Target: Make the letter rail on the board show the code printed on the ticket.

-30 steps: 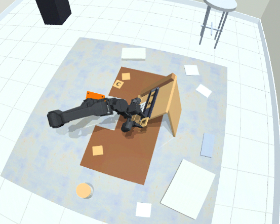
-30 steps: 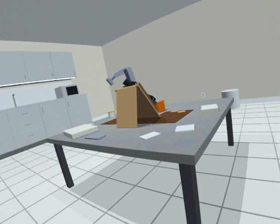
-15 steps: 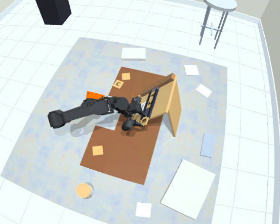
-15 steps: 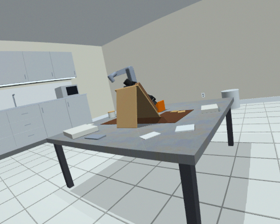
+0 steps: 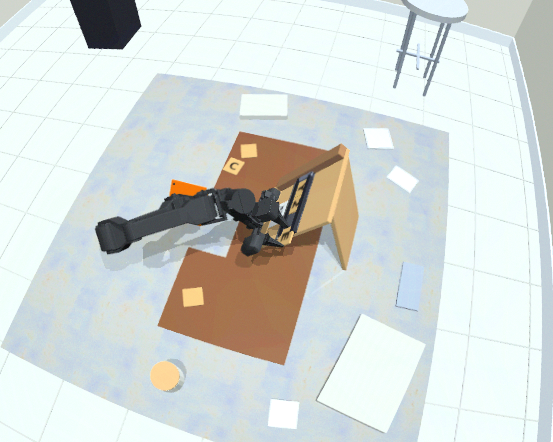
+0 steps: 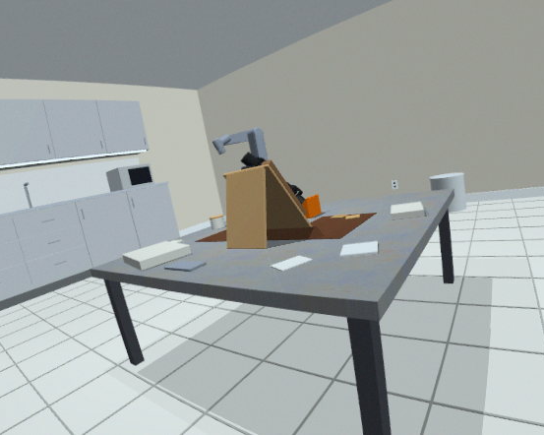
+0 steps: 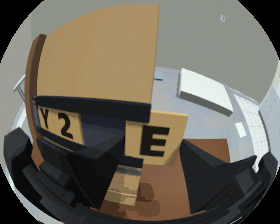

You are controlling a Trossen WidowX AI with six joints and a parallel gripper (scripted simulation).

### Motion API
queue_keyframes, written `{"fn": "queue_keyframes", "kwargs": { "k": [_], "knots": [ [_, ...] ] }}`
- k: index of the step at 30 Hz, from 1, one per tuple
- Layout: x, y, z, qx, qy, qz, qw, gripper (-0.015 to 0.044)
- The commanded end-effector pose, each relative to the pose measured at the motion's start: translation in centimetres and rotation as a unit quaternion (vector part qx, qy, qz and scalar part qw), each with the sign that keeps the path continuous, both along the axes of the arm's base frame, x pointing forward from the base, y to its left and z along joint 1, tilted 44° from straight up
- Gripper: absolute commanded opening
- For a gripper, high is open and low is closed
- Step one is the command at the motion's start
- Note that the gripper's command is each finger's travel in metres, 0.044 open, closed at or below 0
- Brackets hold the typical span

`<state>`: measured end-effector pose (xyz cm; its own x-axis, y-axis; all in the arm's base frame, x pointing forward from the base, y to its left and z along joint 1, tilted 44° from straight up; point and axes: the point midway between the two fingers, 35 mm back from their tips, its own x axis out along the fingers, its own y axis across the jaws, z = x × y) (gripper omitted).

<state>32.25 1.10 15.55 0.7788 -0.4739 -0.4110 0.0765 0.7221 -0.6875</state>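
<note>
The tilted board [image 5: 324, 195] [image 6: 246, 207] [image 7: 98, 55] carries the dark letter rail [image 5: 306, 191] [image 7: 101, 108]. In the wrist view a Y tile [image 7: 44, 119] and a 2 tile [image 7: 66, 125] sit side by side at the rail's left. My gripper [image 5: 285, 236] [image 7: 153, 141] is shut on the E tile [image 7: 166, 125], which is upright at the rail's open right end, its left part between the bars. A stretch of bare rail separates 2 and E. A C tile [image 5: 233, 166] and two tiles without visible letters, one upper [image 5: 248, 150] and one lower [image 5: 192, 297], lie on the brown mat. The ticket's print is unreadable.
The brown mat [image 5: 252, 320] lies under the board. An orange block [image 5: 188, 188] [image 6: 312, 206] stands beside the arm. A round tub [image 5: 165, 375] [image 6: 216, 222], a large white slab [image 5: 372, 372] [image 7: 203, 90], a smaller white block [image 5: 263, 105] and several flat cards lie farther out.
</note>
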Motion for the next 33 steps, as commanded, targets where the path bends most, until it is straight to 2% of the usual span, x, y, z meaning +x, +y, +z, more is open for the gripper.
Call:
{"fn": "queue_keyframes", "kwargs": {
  "k": [1, 33],
  "knots": [
    [0.0, 0.1, -0.2, 0.001, -0.002, -0.003, 1.000, 0.0000],
    [0.1, 1.3, -1.3, 0.001, -0.002, -0.003, 1.000, 0.0000]
  ]
}}
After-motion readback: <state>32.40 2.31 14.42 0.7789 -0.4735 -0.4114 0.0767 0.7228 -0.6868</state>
